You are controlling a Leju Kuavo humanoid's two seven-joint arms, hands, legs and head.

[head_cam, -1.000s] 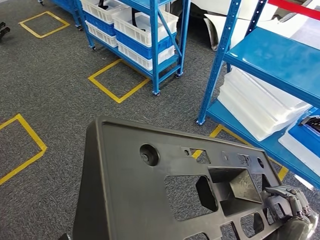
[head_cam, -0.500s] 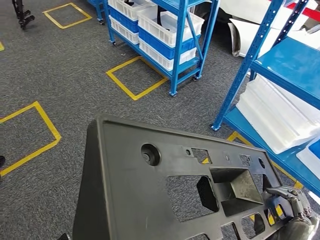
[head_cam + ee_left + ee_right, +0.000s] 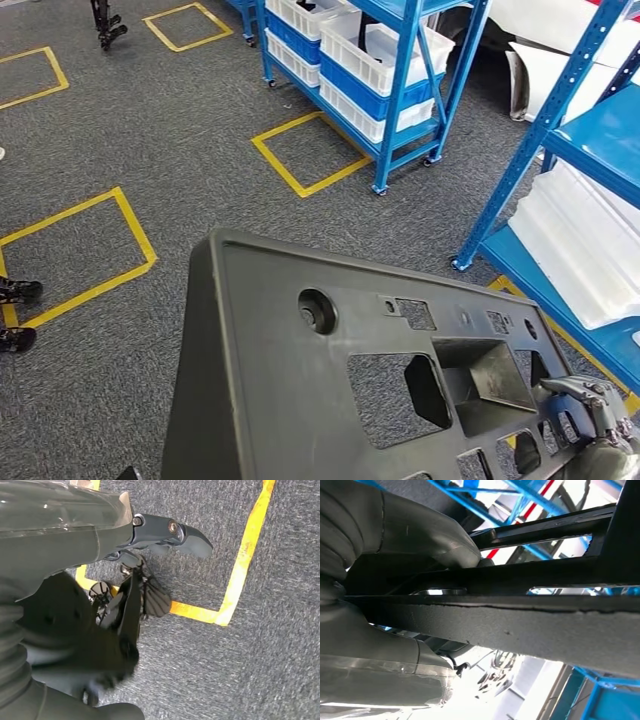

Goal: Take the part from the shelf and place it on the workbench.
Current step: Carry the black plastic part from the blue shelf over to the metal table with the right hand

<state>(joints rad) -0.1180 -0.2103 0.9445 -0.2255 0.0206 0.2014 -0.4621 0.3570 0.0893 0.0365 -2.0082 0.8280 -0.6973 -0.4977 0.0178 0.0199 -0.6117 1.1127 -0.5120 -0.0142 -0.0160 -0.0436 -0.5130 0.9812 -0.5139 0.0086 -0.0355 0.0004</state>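
Observation:
A large dark grey plastic part (image 3: 302, 400) with several cut-outs takes up the lower head view, held tilted above the carpet. My right hand (image 3: 596, 420) grips its right end, fingers hooked over the rim. In the right wrist view the thumb of the right hand (image 3: 414, 535) presses on the part's dark bar (image 3: 546, 630). In the left wrist view my left hand (image 3: 124, 580) holds a dark edge of the part (image 3: 75, 625) over the carpet, thumb stretched out, dark fingers curled round the edge.
A blue shelf with white and blue bins (image 3: 377, 60) stands ahead. To the right a second blue shelf (image 3: 528, 270) carries white moulded panels (image 3: 589, 240). Yellow tape squares (image 3: 309, 150) mark the grey carpet. Another robot's feet (image 3: 15, 315) show at the left edge.
The whole scene has slid to the right, so the camera has turned left. The other robot's feet have come into view at the left. The part and both hands keep their place in the picture.

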